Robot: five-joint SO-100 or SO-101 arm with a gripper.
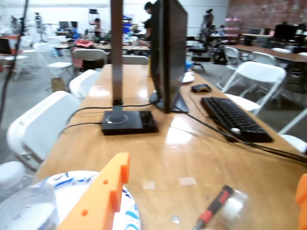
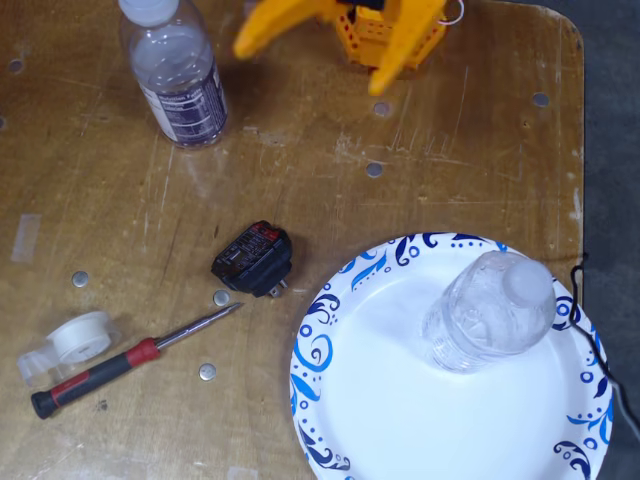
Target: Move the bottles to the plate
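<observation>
Unlabelled bottle (image 2: 488,312) closest to the lens in the fixed view, standing upright on the plate (image 2: 380,400), so half done by the look of it. Labelled bottle (image 2: 178,75) off on bare worktop (image 2: 440,160), upright too, cap up. Orange pincer (image 2: 312,68) at the top edge, spread wide, holding nothing. Labelled one sits to its left in that view, near, same far edge. Probably needs a sideways swing left, then a side-on grab around the body.

Orange plastic pincer (image 2: 320,65), blurred in the fixed view.
Two tapered, printed-looking fingers (image 1: 103,199); small round holes in one; possibly white wiring behind.
</observation>
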